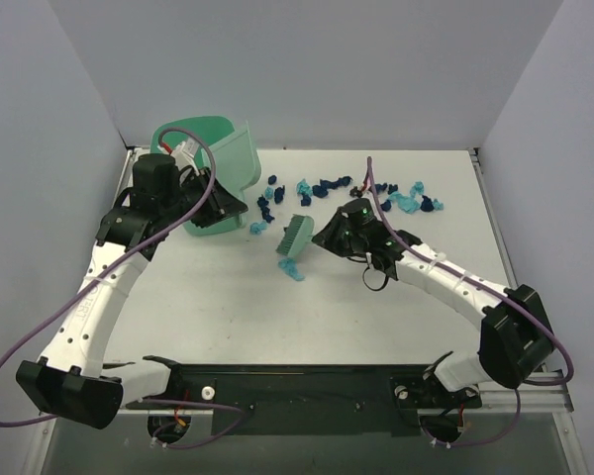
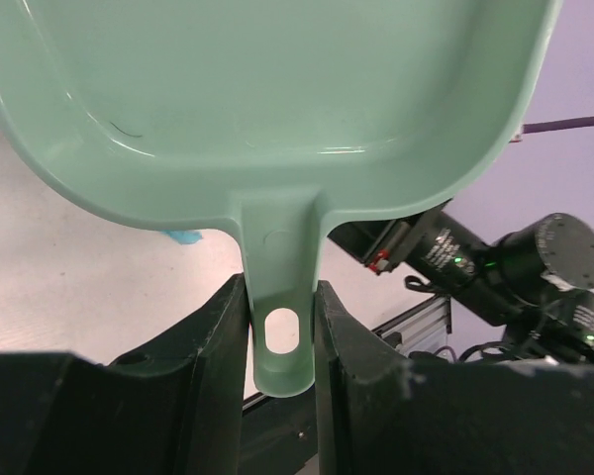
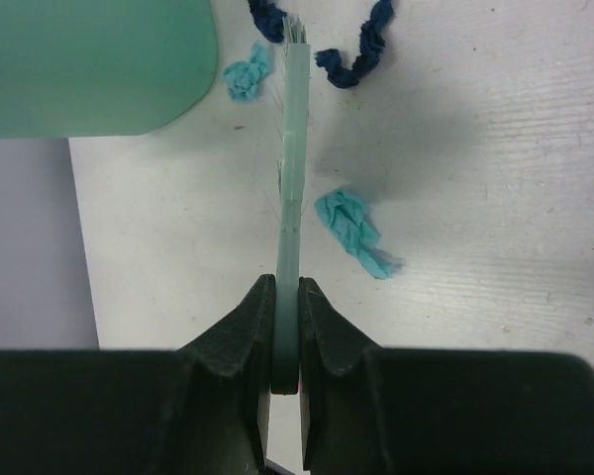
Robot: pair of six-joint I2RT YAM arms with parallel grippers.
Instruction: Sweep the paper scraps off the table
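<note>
**Fig. — Two-arm sweeping setup, three views.**

**Overhead view.** A white counter (image 1: 277, 317) carries the paper scraps (image 1: 408, 201), navy and turquoise. Most lie in a loose band across the upper centre of the frame, from just right of the dustpan (image 1: 233, 168) to approx. the upper right. One turquoise scrap (image 1: 291, 267) lies apart, just below the brush (image 1: 295, 236) at centre frame. The mint-green dustpan is steeply tilted in the upper left, held by the left pincer (image 1: 223, 208). The right pincer (image 1: 322, 236) holds the brush from its right side.

**L. wrist view.** The left pincer (image 2: 282, 297) is pressed onto the dustpan handle, one finger on each side, just above the hanging hole. The pan hollow (image 2: 277, 99) fills the upper frame, and its visible inner face is plain smooth plastic. A bit of turquoise scrap (image 2: 183, 236) shows on the counter below the pan edge, left of the handle.

**R. wrist view.** The right pincer (image 3: 285, 297) pinches the thin edge of the brush (image 3: 295, 148), which runs up the centre of the frame with its bristle tip at the top. Scraps nearby:
- one turquoise (image 3: 351, 228), just right of the brush
- one turquoise (image 3: 247, 74), just left of it
- two navy (image 3: 361, 49), either side of the tip

The green bin's side fills the upper left.
</note>
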